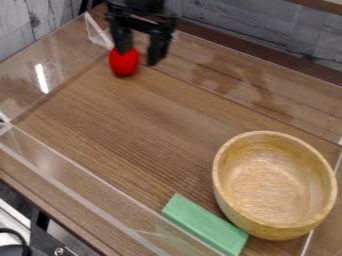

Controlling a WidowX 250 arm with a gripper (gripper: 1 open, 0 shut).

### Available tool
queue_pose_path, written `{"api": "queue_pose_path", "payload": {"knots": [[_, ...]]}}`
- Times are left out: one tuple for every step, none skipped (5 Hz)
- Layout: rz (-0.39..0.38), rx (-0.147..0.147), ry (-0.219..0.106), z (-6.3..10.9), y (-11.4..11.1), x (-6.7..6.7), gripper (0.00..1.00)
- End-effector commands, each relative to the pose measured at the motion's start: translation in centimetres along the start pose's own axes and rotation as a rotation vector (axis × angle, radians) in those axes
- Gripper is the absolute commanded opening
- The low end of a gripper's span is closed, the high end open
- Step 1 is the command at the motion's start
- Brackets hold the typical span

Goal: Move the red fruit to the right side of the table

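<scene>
Red fruit is the target, yet the surface, wood-grained and edged with low clear walls, fills most of the frame. At lower right sits a round wooden bowl, with a green block at the bottom edge. At upper left the end effector points down, jaws spread wide and holding nothing, not yet lined up to straddle the red fruit, still off to its right. The fruit looks roundish; its long axis and green top cannot be made out.

No legible text or labels
</scene>
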State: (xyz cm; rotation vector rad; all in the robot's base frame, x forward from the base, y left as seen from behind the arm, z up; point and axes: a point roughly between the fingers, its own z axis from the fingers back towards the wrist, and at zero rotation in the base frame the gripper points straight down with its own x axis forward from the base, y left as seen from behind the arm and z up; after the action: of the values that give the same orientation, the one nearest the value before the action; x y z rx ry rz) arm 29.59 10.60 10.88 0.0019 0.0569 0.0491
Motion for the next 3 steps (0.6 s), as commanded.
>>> {"api": "queue_pose_path", "payload": {"knots": [[-0.019,0.025,-0.082,0.7,2.4,2.0,1.0],[-0.011,0.034,-0.095,-0.3,3.5,2.9,1.0],[-0.003,0.037,-0.106,-1.2,4.1,3.5,1.0]]}}
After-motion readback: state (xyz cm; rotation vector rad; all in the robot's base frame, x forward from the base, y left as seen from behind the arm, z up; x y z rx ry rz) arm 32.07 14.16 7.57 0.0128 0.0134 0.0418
